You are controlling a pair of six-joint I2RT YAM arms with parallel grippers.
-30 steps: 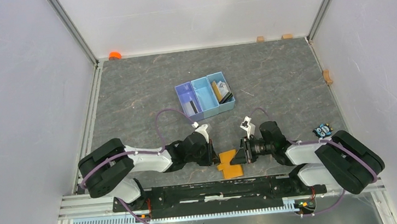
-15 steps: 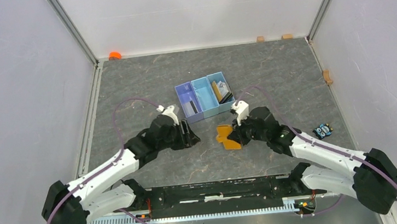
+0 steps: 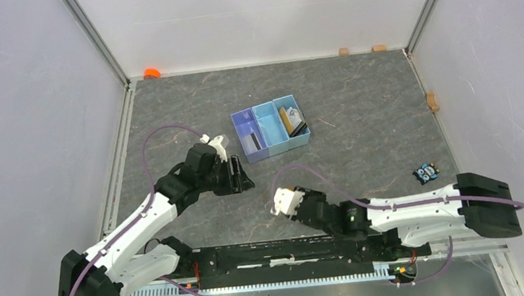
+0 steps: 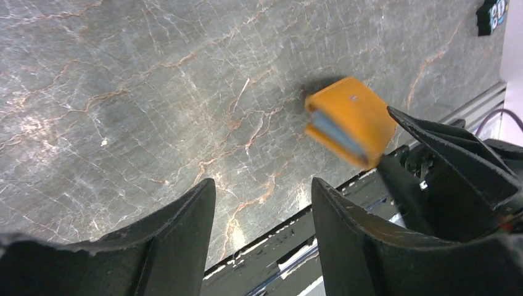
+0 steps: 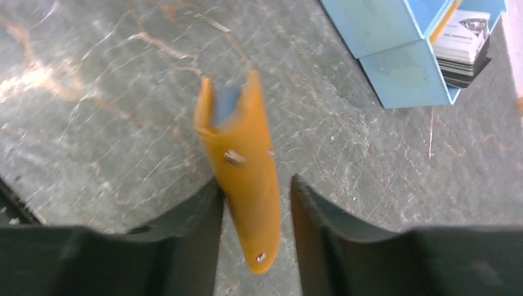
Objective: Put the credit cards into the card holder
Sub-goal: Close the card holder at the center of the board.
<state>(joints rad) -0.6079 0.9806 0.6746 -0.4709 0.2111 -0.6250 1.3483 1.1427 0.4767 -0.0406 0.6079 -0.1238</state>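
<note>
The card holder, a folded orange-tan wallet, stands edge-on between the fingers of my right gripper. It touches the left finger, a gap shows on its right side, and it is blurred. The jaws are open. The left wrist view shows the card holder at the right gripper's fingertip; from above it is hidden under the right wrist. My left gripper is open and empty, left of it. The credit cards lie in the blue tray; another dark card stands in its left compartment.
A small black-and-blue gadget lies at the right. An orange object sits in the back left corner; small wooden blocks line the back and right walls. The black base rail runs along the near edge.
My right arm rose a little and turned its gripper far round, carrying the card holder, and its jaws widened. My left gripper opened within the last second and drifted slightly left.
</note>
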